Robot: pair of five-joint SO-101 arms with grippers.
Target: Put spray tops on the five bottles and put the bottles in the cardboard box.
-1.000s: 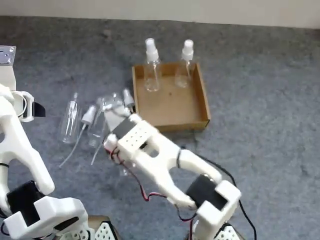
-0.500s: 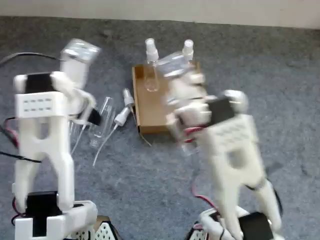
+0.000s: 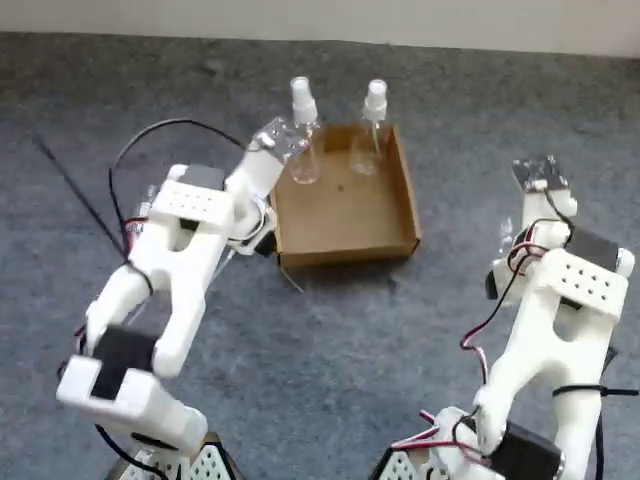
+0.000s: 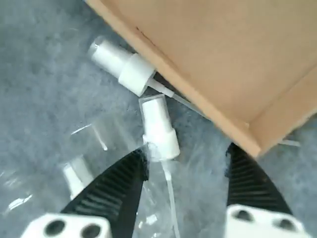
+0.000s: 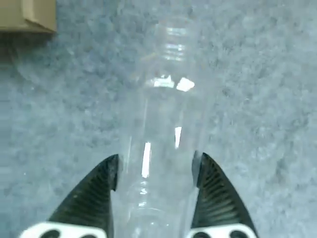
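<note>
You have the brown cardboard box (image 3: 340,215) mid-table | inside, at its 12 o'clock wall, stand a clear spray-topped plastic bottle (image 3: 303,140) and, at that one's 3 o'clock, a second spray-topped bottle (image 3: 370,135) | at the box's 9 o'clock, just beside the wall, lie a loose white spray top (image 4: 124,67) and another spray top (image 4: 161,129), under the left gripper (image 4: 187,156) | at the box's 3 o'clock, well apart, a clear topless plastic bottle (image 5: 166,109) sits between the right gripper (image 5: 156,163) fingers

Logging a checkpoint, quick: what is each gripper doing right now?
Left gripper: open, over a white plastic spray top, holding nothing.
Right gripper: closed on a clear plastic bottle with no top.
</note>
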